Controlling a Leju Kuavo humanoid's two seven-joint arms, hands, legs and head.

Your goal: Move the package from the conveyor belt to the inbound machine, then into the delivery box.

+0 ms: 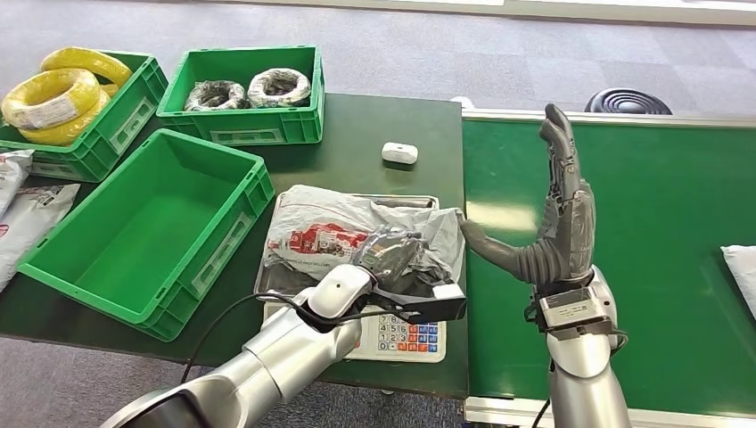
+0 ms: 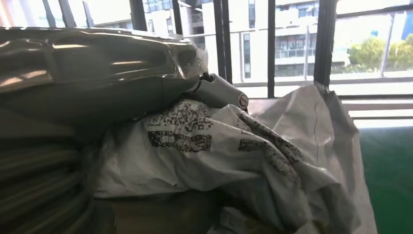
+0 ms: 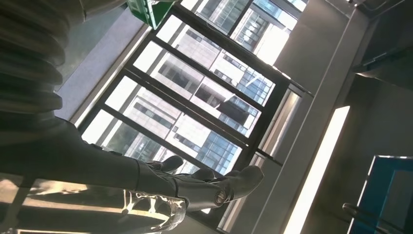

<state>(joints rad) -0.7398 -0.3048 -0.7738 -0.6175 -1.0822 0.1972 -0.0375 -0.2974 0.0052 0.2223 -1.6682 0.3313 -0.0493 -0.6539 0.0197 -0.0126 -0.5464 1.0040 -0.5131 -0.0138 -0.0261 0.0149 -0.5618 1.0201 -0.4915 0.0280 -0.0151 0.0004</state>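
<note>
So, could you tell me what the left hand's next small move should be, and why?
Probably lift the package off the scale and carry it toward the empty box. The left hand already grips the package as it lies on the scale, while the right hand is raised, open, over the belt.

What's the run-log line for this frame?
stage: on scale | left hand: grips crumpled grey plastic package on steel-topped keypad scale | right hand: raised open above green conveyor belt | empty green plastic crate: beside scale
</note>
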